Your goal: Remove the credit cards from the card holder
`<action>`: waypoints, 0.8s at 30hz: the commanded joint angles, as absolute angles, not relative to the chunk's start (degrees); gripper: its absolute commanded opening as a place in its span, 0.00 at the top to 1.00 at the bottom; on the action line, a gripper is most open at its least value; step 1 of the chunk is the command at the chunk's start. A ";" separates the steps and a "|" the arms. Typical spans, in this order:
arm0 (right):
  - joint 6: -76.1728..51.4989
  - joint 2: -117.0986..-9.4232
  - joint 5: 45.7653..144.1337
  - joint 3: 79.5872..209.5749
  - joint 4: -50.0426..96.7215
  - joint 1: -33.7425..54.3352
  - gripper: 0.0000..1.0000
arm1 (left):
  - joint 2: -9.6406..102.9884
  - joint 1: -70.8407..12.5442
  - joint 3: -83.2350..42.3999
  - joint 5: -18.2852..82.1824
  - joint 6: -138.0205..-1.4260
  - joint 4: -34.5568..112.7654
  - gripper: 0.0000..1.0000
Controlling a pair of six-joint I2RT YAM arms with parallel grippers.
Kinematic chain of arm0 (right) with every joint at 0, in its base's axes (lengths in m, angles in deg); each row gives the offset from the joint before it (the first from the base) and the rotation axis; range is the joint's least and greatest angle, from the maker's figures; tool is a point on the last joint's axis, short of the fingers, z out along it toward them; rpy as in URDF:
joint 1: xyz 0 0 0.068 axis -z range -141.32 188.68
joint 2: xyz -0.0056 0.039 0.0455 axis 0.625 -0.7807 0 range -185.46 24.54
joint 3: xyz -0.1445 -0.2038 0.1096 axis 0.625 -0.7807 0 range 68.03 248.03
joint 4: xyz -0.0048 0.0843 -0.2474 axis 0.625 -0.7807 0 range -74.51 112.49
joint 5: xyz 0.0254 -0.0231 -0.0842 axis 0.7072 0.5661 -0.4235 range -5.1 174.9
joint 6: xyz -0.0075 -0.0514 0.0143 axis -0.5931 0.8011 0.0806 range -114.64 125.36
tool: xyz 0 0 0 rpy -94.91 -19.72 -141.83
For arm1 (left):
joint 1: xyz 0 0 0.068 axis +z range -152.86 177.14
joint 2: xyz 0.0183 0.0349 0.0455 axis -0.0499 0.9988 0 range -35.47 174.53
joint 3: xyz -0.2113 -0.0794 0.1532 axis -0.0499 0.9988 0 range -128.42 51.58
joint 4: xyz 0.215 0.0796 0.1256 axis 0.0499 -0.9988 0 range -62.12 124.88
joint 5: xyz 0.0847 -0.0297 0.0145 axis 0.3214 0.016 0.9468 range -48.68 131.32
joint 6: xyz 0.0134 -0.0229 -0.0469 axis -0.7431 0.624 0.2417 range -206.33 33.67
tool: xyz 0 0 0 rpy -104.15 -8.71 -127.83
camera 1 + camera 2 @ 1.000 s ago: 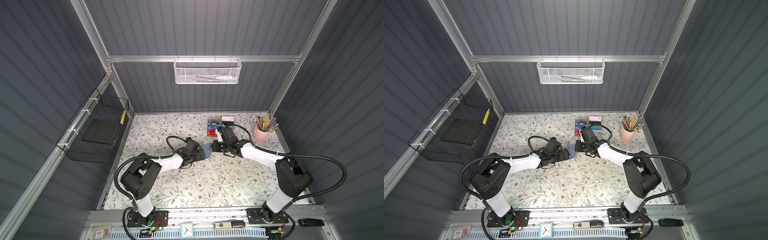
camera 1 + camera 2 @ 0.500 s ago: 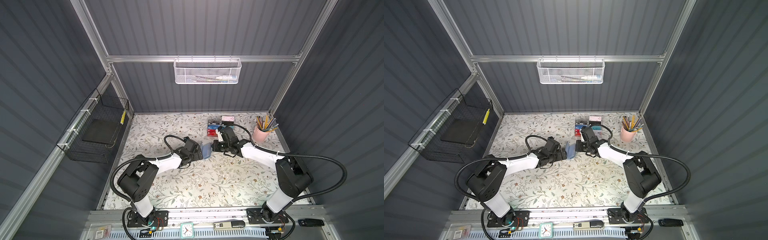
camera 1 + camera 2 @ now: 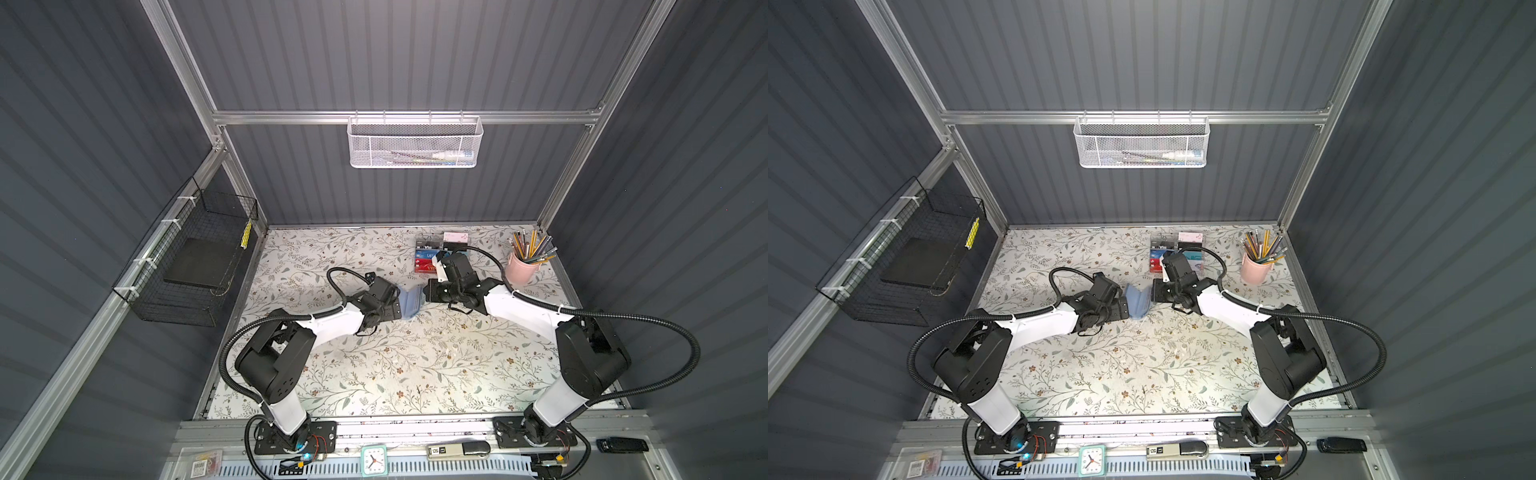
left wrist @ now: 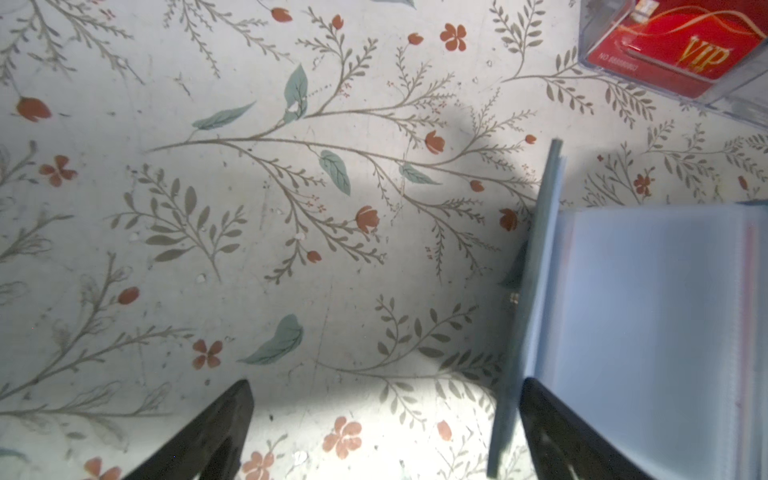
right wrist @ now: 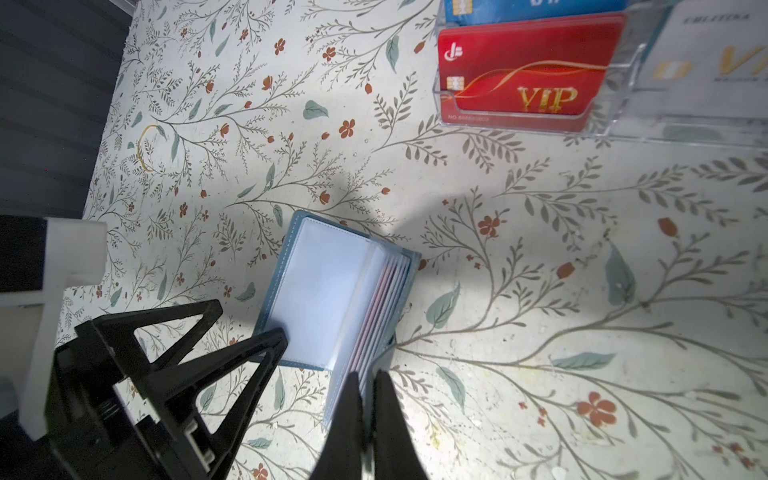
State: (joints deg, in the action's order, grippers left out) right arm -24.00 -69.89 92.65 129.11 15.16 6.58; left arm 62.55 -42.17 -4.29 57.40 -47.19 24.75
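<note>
The slate-blue card holder (image 3: pixel 409 303) (image 3: pixel 1139 303) lies open mid-table between both grippers. In the right wrist view its cover (image 5: pixel 320 286) lies spread, and its clear sleeves stand fanned. Thin reddish edges of credit cards (image 5: pixel 384 303) show inside the sleeves. My right gripper (image 5: pixel 368 376) (image 3: pixel 426 293) is shut on the near edge of the sleeves. My left gripper (image 4: pixel 386 384) (image 3: pixel 397 309) is open. The holder's cover edge (image 4: pixel 540 291) stands between its fingers, close to the finger on the sleeve side (image 4: pixel 561 419).
A clear acrylic rack (image 3: pixel 432 259) (image 5: pixel 602 95) with a red VIP card and other cards stands just behind the right gripper. A pink cup of pencils (image 3: pixel 521 266) is at the back right. A black wire basket (image 3: pixel 195 266) hangs on the left wall.
The left arm has shifted slightly and the holder's cover has swung open toward it. The right gripper keeps its hold in the same place.
</note>
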 commanded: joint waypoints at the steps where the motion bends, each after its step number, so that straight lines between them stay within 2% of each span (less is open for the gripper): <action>1: -23.14 -69.13 93.49 128.94 14.63 7.14 1.00 | 64.91 -41.54 -7.12 59.93 -49.34 21.25 0.00; 9: -22.89 -71.31 92.25 129.98 12.68 8.19 1.00 | 69.03 -41.53 -12.88 60.83 -51.06 18.00 0.00; 17: -22.78 -72.94 91.35 130.81 11.43 9.00 1.00 | 70.96 -41.53 -12.41 60.00 -51.00 18.10 0.00; 19: -22.88 -73.66 91.97 131.11 11.27 9.00 0.90 | 70.98 -41.53 -11.85 59.76 -50.88 18.22 0.00; 24: -22.67 -75.25 92.45 132.10 10.14 8.91 0.80 | 70.21 -41.53 -10.33 59.84 -50.73 18.20 0.00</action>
State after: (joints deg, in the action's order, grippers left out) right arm -23.19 -74.37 92.21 130.70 11.75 8.92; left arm 70.29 -41.80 -11.59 59.76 -49.97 19.62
